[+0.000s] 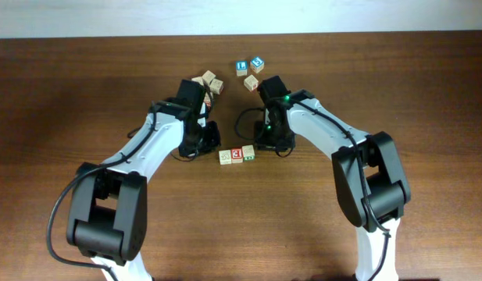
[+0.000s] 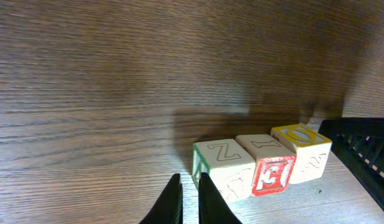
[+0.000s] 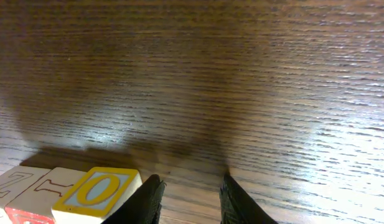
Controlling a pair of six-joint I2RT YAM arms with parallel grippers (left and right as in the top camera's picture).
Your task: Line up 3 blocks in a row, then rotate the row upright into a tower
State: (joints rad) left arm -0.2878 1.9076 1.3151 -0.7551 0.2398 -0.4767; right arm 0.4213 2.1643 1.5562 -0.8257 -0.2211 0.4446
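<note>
Three blocks (image 1: 236,154) sit rowed overhead; wrist views show left end effector (image 2: 188,182) narrow, right end effector (image 3: 192,182) parted.

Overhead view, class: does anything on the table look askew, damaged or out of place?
Nothing looks damaged or spilled. The row of three blocks sits straight, its cubes touching side by side. Only the far side stands out: the blue-faced cubes and the tan cubes by the left arm lie scattered at differing angles.

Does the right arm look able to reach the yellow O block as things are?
Probably yes: the yellow O block sits just beside the right end effector, and nothing lies between them.
</note>
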